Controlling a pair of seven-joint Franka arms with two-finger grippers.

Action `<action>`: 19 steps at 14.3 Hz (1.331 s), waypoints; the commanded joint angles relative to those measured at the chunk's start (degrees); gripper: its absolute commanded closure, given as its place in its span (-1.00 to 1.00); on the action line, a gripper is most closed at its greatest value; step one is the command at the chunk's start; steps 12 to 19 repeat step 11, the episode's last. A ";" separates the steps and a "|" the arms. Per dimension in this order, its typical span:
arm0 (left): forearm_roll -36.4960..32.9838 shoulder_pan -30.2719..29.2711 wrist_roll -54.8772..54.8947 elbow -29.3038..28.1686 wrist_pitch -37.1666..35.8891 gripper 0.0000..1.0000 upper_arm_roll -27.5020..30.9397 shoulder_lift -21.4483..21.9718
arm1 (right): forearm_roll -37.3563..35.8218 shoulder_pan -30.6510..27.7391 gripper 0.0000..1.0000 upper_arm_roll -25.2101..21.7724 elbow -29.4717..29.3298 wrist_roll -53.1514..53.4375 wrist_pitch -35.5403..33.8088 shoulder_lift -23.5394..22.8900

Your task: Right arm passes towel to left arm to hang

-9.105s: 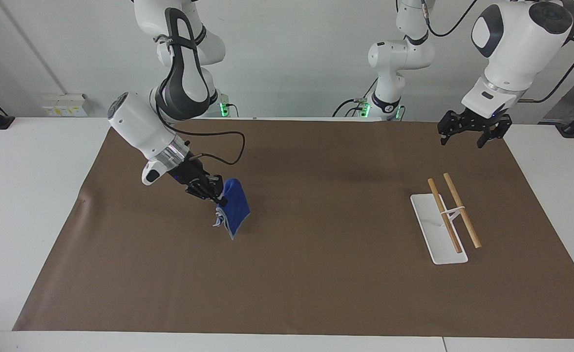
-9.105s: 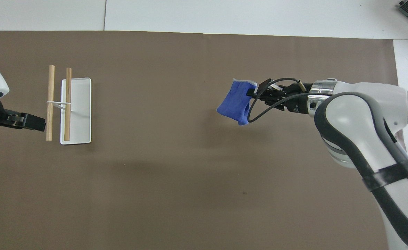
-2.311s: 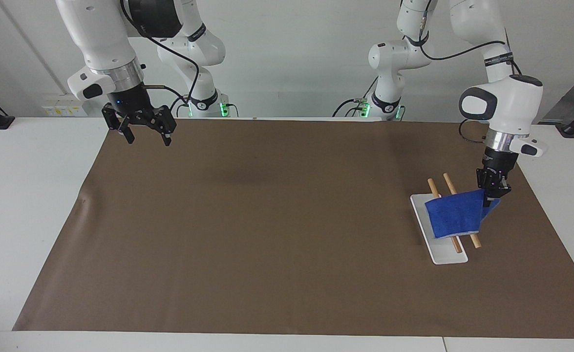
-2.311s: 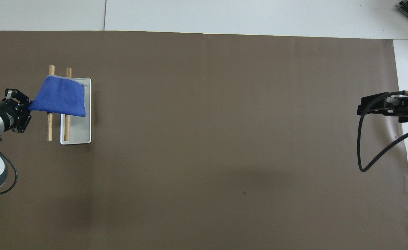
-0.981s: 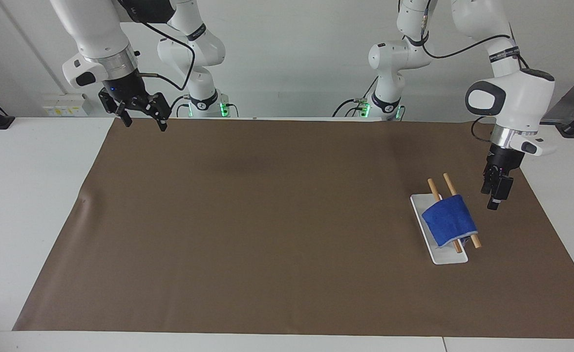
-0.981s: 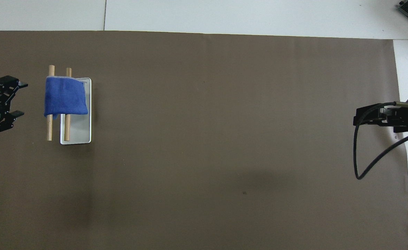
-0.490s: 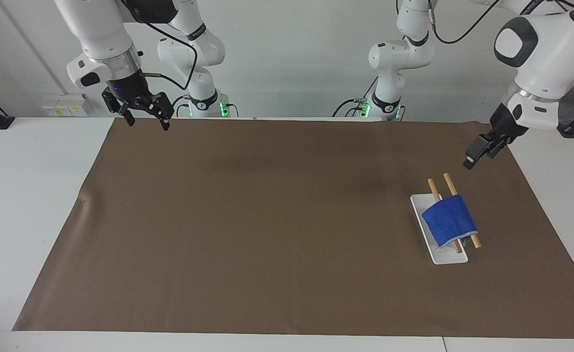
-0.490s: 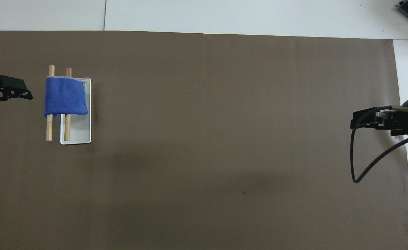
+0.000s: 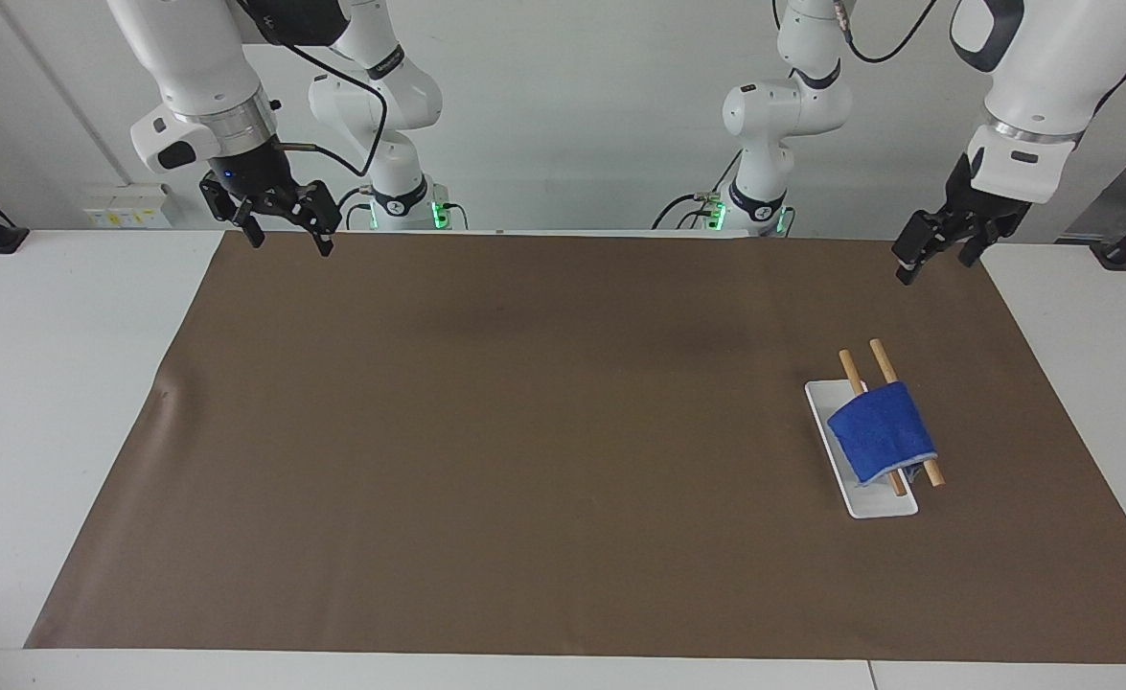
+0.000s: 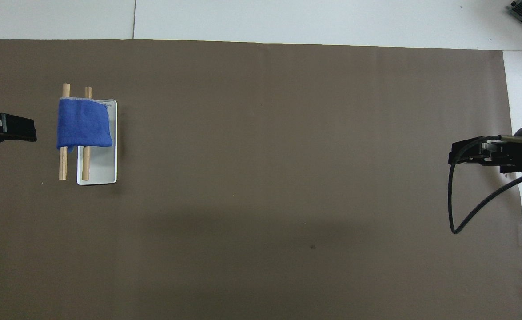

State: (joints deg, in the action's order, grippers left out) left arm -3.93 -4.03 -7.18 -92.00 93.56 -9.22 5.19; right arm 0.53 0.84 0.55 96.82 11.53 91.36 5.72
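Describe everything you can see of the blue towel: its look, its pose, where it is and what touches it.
The towel is a small bright blue cloth with a pale edge showing at one side. It lies draped over the two wooden rods of the rack, above the white base tray, toward the left arm's end of the table. Rod ends stick out on both sides. No gripper touches it.

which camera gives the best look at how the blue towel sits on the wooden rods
The facing view: the towel visibly drapes over both rods, above the white base. The overhead view shows the towel only as a flat rectangle across them.
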 commanded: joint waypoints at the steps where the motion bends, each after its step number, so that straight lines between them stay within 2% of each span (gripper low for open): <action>1: -0.47 -0.10 3.85 -0.20 -0.48 -1.00 1.48 1.66 | 0.61 -0.32 -1.00 0.24 1.62 -0.37 1.28 1.40; 19: -0.20 0.07 2.96 -0.72 0.14 -1.00 1.31 1.92 | 0.61 -0.49 -1.00 0.24 1.80 -0.63 2.77 1.31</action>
